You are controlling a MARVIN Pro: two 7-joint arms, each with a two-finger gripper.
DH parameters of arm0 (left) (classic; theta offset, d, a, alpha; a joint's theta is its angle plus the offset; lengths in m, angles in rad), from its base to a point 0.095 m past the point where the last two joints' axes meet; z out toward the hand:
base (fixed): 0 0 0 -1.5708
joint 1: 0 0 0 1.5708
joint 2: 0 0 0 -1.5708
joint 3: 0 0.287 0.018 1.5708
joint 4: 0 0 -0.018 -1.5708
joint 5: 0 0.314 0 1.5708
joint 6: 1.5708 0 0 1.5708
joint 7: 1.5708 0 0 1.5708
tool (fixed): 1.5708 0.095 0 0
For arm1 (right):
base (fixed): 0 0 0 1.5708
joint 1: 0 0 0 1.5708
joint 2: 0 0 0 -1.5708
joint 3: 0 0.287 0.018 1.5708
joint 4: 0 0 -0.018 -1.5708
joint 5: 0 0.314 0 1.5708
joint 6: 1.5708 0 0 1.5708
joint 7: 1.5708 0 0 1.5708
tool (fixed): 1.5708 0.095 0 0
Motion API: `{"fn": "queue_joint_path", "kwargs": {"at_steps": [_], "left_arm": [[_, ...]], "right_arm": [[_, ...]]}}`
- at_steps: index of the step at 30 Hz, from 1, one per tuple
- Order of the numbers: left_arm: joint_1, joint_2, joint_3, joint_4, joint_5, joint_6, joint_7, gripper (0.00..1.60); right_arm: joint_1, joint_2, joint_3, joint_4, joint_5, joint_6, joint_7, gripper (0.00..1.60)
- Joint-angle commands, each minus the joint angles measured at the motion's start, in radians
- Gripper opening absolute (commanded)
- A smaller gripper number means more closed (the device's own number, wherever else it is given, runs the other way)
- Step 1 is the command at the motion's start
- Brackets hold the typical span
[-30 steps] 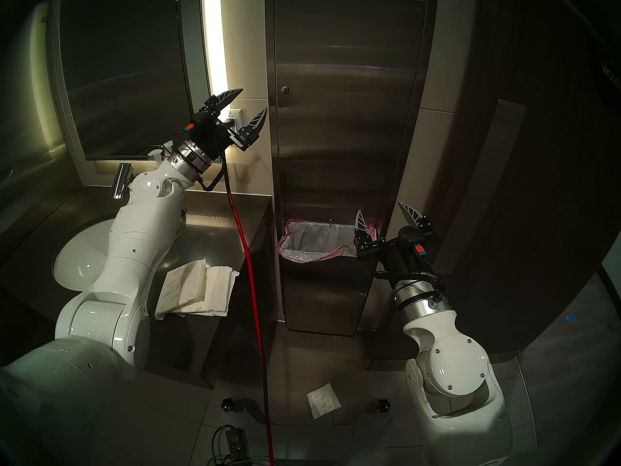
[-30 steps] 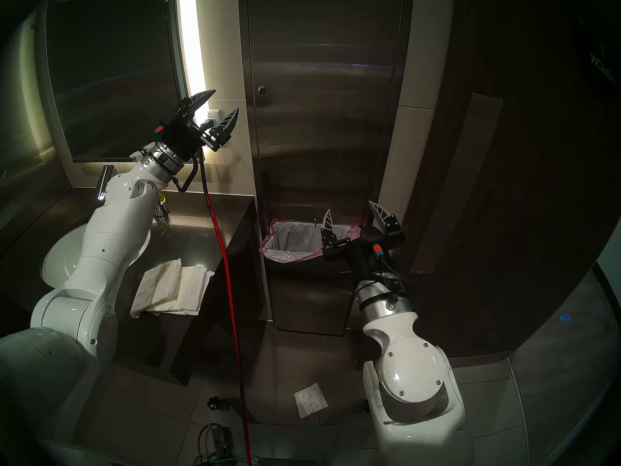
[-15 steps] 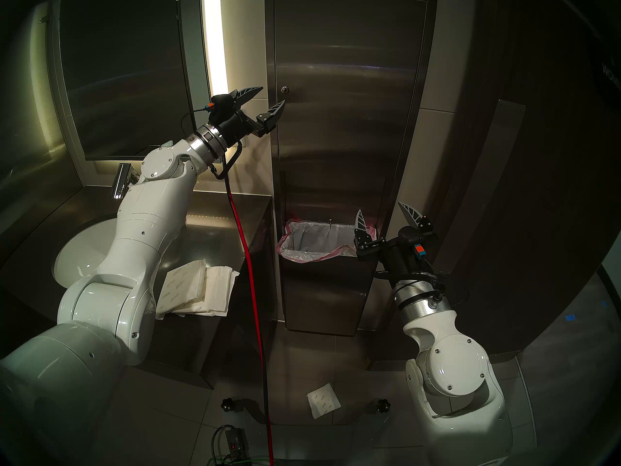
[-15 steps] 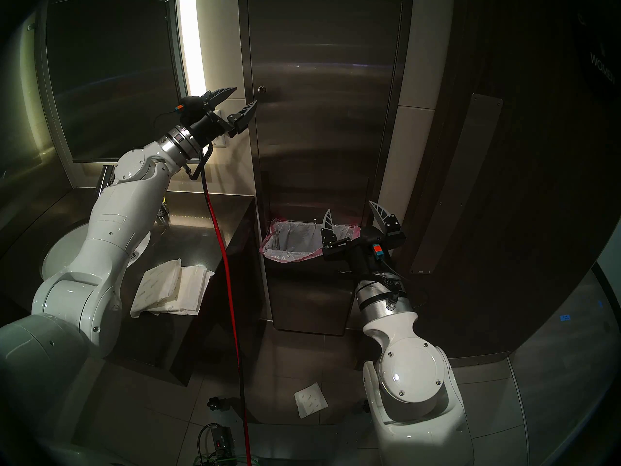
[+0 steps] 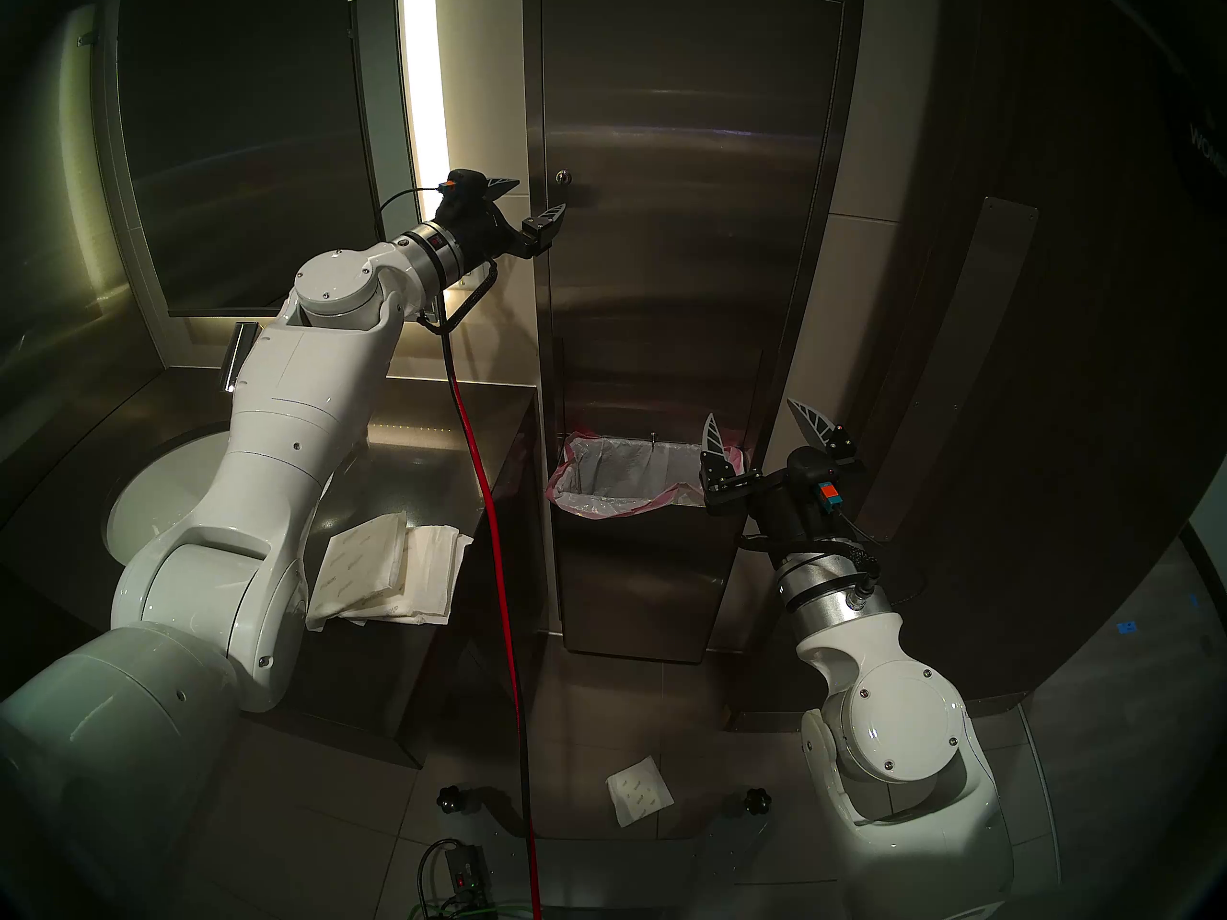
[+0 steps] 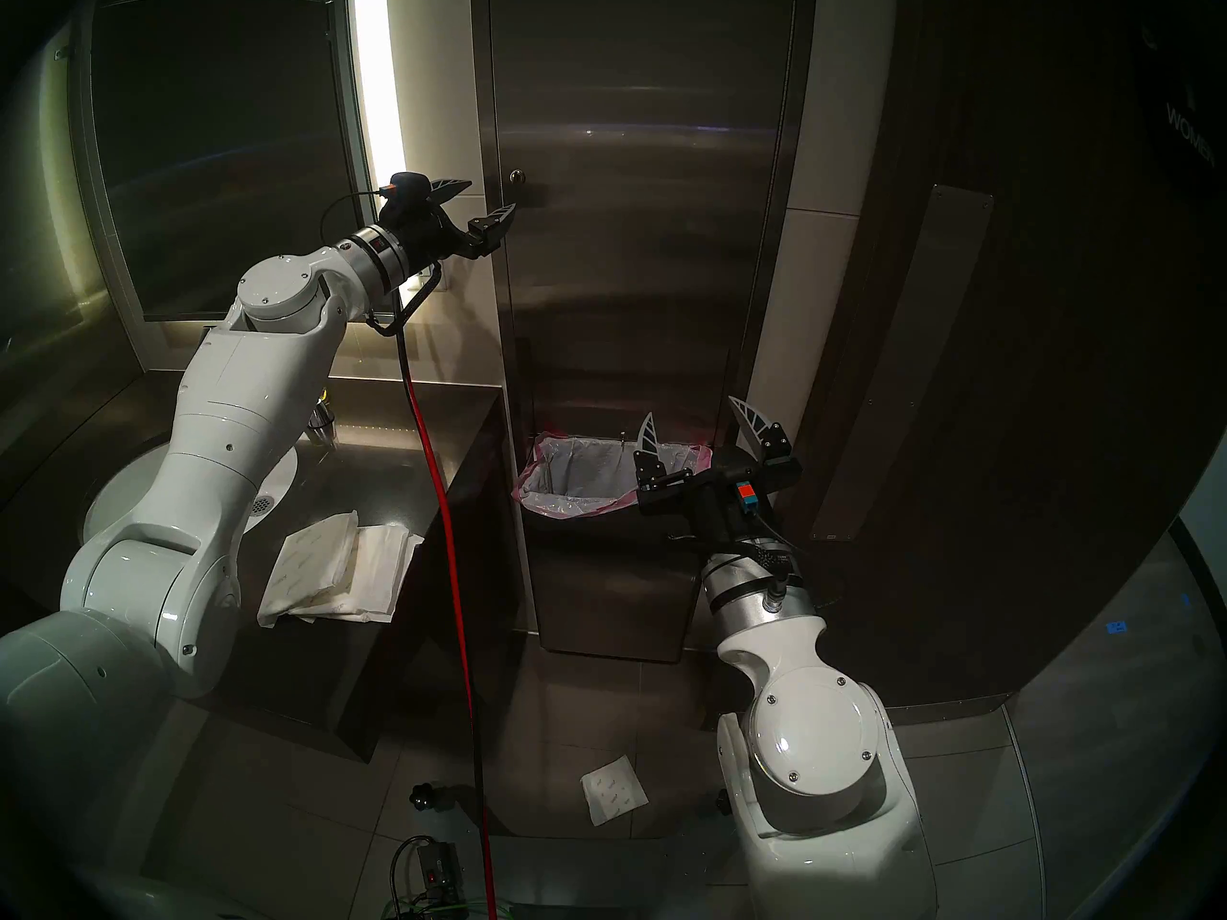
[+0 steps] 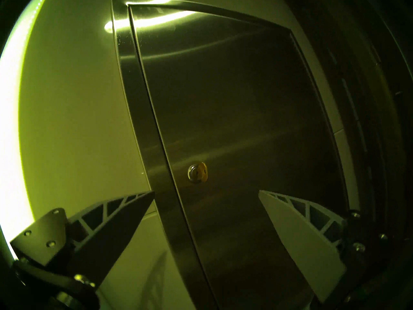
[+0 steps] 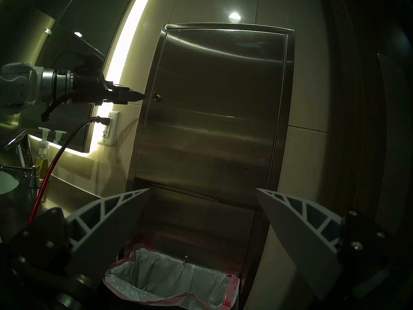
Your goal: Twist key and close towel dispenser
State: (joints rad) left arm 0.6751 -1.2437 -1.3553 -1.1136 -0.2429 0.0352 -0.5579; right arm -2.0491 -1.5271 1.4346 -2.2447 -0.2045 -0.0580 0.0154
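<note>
Fingers spread, key small, dim

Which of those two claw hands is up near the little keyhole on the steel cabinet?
The left gripper, raised beside the key in the towel dispenser door. The right gripper sits much lower, by the pink-edged bin liner.

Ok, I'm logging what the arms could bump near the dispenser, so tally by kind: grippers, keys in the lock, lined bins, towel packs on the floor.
Grippers: 2, the left gripper and the right gripper, fingers spread on both
Keys: 1, the key in the lock
Lined bins: 1, the lined bin
Towel packs on the floor: 1, the towel pack
Total: 5
</note>
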Motion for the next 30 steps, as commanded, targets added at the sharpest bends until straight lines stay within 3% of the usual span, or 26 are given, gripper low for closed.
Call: {"fn": "queue_joint_path", "kwargs": {"at_steps": [1, 10, 23, 30], "left_arm": [[-0.006, 0.003, -0.021, -0.115, 0.025, 0.059, 0.093, 1.60], [0.082, -0.030, -0.036, -0.268, 0.050, 0.157, 0.239, 1.60], [0.186, -0.049, -0.050, -0.465, 0.072, 0.313, 0.368, 1.60], [0.123, -0.096, -0.049, -0.363, 0.056, 0.288, 0.374, 1.60]], "right_arm": [[0.007, -0.001, 0.002, -0.016, 0.003, -0.004, -0.001, 1.60], [0.007, 0.003, 0.001, -0.016, 0.006, -0.004, -0.004, 1.60], [0.008, 0.008, -0.001, -0.017, 0.009, -0.003, -0.009, 1.60], [0.008, 0.010, -0.002, -0.017, 0.010, -0.002, -0.011, 1.60]]}}
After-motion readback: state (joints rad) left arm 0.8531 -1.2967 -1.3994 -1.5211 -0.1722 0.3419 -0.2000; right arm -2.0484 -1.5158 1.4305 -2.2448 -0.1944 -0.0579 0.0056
